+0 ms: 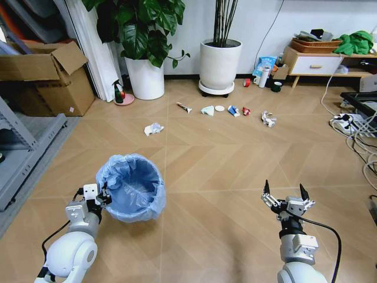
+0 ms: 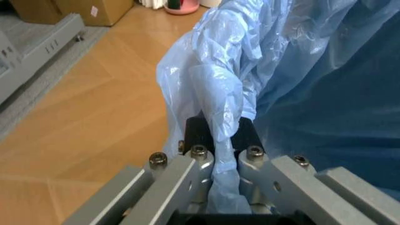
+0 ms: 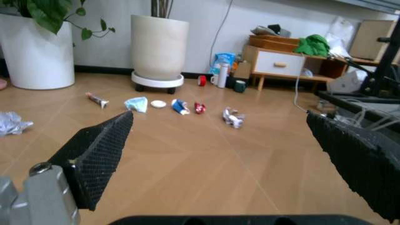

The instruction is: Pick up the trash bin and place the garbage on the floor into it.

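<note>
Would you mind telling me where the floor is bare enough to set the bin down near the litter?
Bare floor lies between the trash bin, held by the left gripper, and the garbage row. The open right gripper hovers over free planks. It is crowded near the plant pots and cables.

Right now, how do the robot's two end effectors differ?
The left end effector is shut on the rim of the trash bin, lined with a crinkly light-blue bag; the right end effector is open and holds nothing. Both hover low over the tan herringbone wood floor.
</note>
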